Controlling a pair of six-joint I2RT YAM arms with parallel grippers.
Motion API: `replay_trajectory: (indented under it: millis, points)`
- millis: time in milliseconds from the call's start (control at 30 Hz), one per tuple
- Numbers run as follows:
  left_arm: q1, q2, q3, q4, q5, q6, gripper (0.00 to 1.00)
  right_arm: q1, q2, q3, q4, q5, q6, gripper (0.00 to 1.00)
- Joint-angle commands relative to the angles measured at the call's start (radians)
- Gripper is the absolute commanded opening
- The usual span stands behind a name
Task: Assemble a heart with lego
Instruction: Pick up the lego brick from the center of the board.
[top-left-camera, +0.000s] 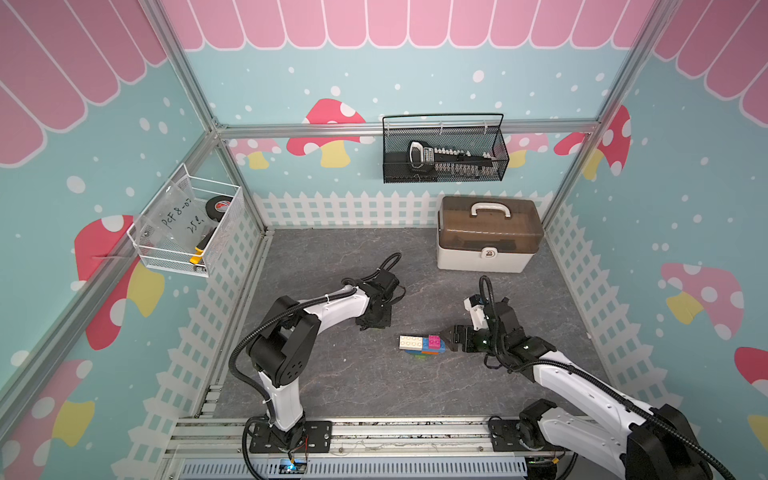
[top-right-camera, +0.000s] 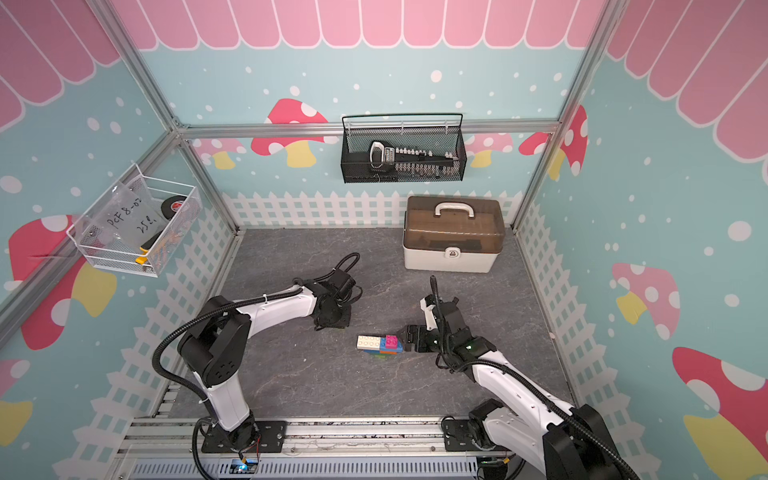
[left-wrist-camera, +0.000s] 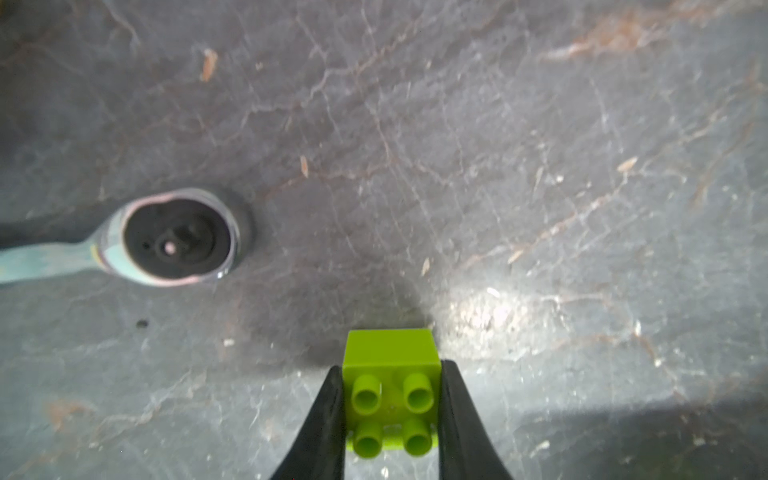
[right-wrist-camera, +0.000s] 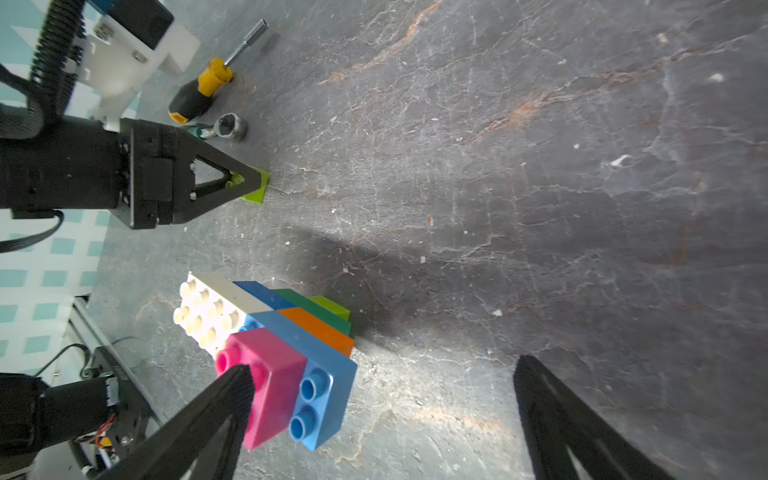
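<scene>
**Lime brick pinched; heart part-built**

A ratchet (left-wrist-camera: 178, 237) and a screwdriver (right-wrist-camera: 199, 91) lie near the left gripper (left-wrist-camera: 391, 368), with a toolbox (top-left-camera: 488, 235) at the back. The left gripper pinches a lime brick (left-wrist-camera: 390, 347) low over the table (top-left-camera: 332, 374). The heart (top-left-camera: 422, 347) lies between the arms, apart from the left. The right gripper (right-wrist-camera: 382, 365), spread wide, sits just beside its pink end.

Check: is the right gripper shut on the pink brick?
No, the right gripper has its jaws wide apart, the pink brick by only one of them.
</scene>
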Motion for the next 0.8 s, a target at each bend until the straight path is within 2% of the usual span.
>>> replay_trajectory:
  millis: [0,133,233,500,633,767]
  points:
    - [-0.038,-0.12,0.027,-0.09,-0.005,-0.045,0.21,-0.014,0.031,-0.044,0.14,-0.104,0.088,0.96]
    - [-0.097,-0.224,0.062,-0.175,-0.001,-0.119,0.21,-0.046,0.06,-0.122,0.396,-0.237,0.226,0.96]
    - [-0.164,-0.27,0.09,-0.217,0.012,-0.19,0.21,-0.056,0.062,-0.134,0.464,-0.291,0.256,0.97]
    - [-0.329,-0.236,0.154,-0.222,0.0,-0.349,0.21,-0.079,0.057,-0.163,0.518,-0.395,0.279,0.98]
    - [-0.351,-0.211,0.148,-0.221,-0.017,-0.384,0.21,-0.08,0.106,-0.197,0.584,-0.418,0.33,0.95]
    - [-0.368,-0.196,0.149,-0.222,-0.039,-0.402,0.21,-0.081,0.184,-0.238,0.731,-0.46,0.405,0.91]
